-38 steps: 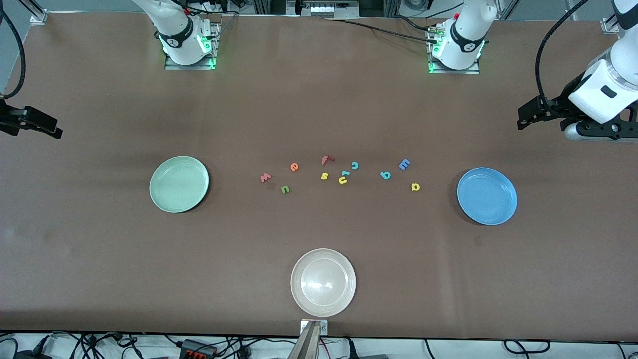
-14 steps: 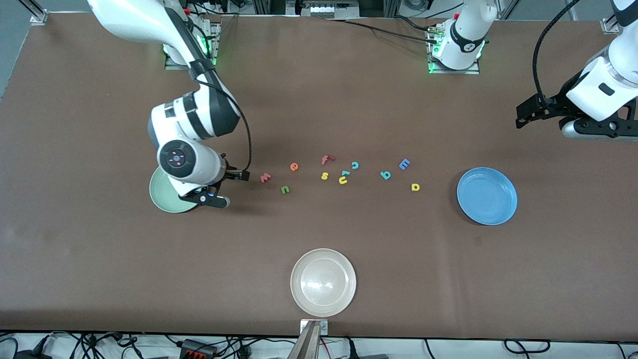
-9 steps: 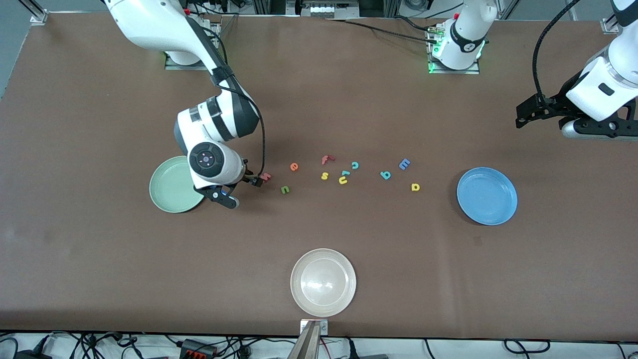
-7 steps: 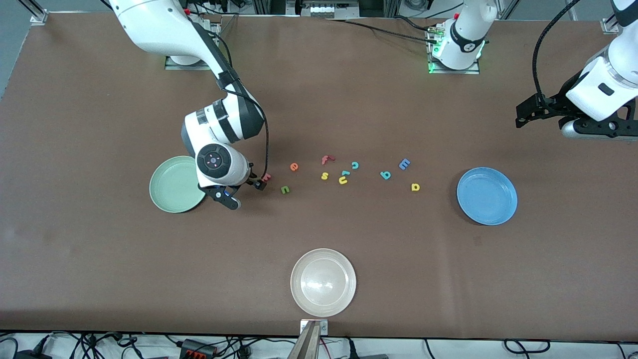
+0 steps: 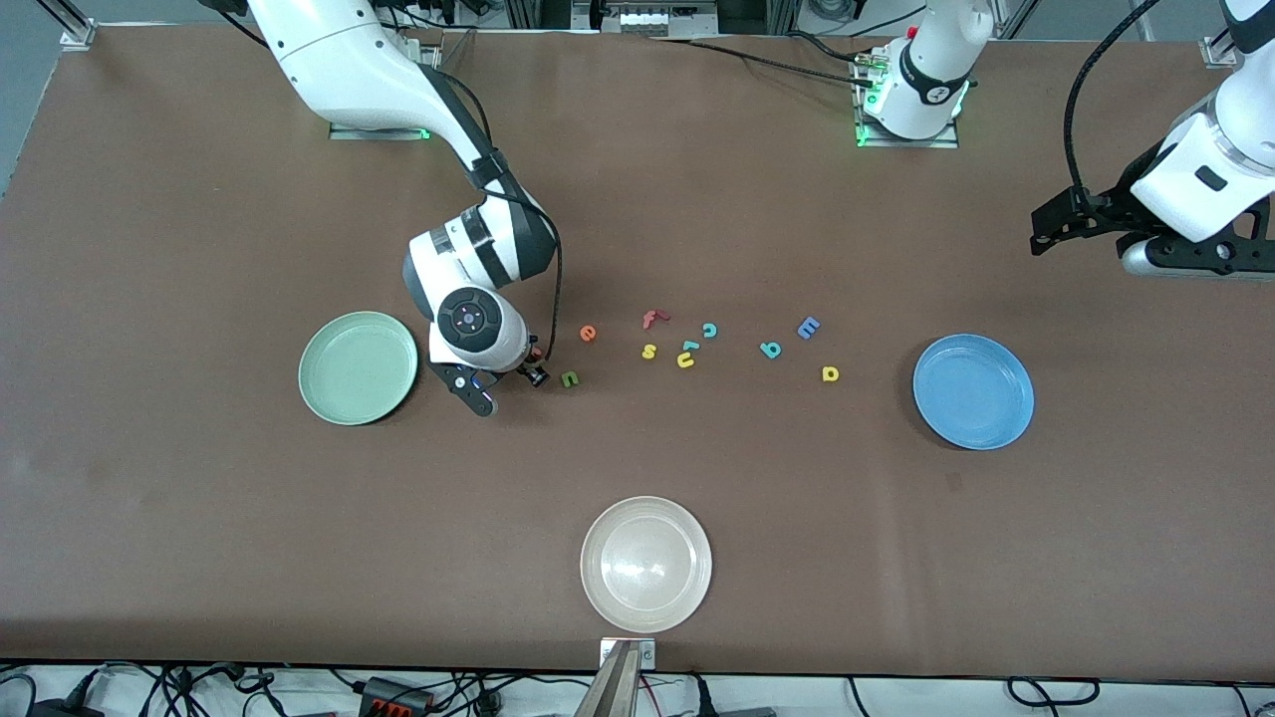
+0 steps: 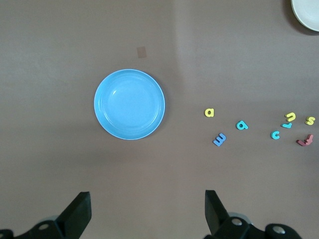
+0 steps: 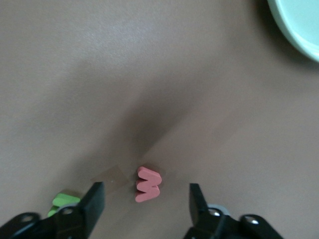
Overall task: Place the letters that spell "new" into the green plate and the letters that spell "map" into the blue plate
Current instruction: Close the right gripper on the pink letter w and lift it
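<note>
Brown tabletop (image 5: 199,518) fills the room from end to end, and small foam letters lie in a loose row across its middle. The right pincer (image 7: 147,204) is down low over the pinkish-red w (image 7: 148,184). Its two fingers (image 7: 94,199) stand apart, one on each side of the w, and do not touch it. The dark green n (image 5: 570,378) lies just beside that pincer, and the orange e (image 5: 588,334) is near it, a bit farther from the front camera. The green plate (image 5: 358,367) sits near the right arm's end of the tabletop with nothing in it.

The left pincer (image 6: 147,211) waits up in the air at the left arm's end, with its fingers wide apart and nothing between them. The blue plate (image 5: 973,391) lies at that end with nothing in it. The blue m (image 5: 808,327), the teal p (image 5: 770,350) and the yellow a (image 5: 830,373) lie on the tabletop between the blue plate and the middle letters. In the middle are a red f (image 5: 652,319), a yellow s (image 5: 648,351), a teal c (image 5: 709,330) and a yellow u (image 5: 685,360). A white plate (image 5: 645,564) sits nearest the front camera.
</note>
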You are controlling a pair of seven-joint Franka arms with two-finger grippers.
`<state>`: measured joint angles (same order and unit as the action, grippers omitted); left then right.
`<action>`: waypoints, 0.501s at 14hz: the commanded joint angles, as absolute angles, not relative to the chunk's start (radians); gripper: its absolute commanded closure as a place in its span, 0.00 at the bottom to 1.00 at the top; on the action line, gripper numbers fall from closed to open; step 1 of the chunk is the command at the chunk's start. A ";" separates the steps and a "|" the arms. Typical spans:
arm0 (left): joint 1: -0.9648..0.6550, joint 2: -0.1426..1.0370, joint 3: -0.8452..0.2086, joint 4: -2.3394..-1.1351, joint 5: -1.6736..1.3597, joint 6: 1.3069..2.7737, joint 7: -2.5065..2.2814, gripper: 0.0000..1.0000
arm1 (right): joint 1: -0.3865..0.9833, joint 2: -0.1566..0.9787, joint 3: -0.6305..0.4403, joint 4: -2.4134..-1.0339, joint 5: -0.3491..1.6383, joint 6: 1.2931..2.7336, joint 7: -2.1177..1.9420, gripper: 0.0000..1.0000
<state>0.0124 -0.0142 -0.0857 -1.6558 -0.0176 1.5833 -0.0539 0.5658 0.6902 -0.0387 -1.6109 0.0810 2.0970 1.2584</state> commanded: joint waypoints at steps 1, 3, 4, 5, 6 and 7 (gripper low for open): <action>0.011 -0.003 -0.086 -1.623 -0.020 1.557 -0.038 0.00 | 0.597 0.698 -0.048 -1.609 0.097 2.092 1.299 0.31; 0.011 -0.003 -0.086 -1.623 -0.020 1.557 -0.038 0.00 | 0.606 0.699 -0.048 -1.617 0.097 2.091 1.308 0.34; 0.011 -0.003 -0.086 -1.623 -0.020 1.557 -0.038 0.00 | 0.606 0.709 -0.046 -1.617 0.097 2.094 1.308 0.34; 0.011 -0.003 -0.086 -1.624 -0.020 1.557 -0.038 0.00 | 0.607 0.715 -0.048 -1.617 0.097 2.097 1.308 0.35; 0.012 -0.003 -0.086 -1.624 -0.021 1.555 -0.038 0.00 | 0.607 0.719 -0.048 -1.617 0.097 2.098 1.308 0.37; 0.014 -0.002 -0.084 -1.623 -0.020 1.555 -0.037 0.00 | 0.607 0.719 -0.048 -1.618 0.095 2.098 1.308 0.37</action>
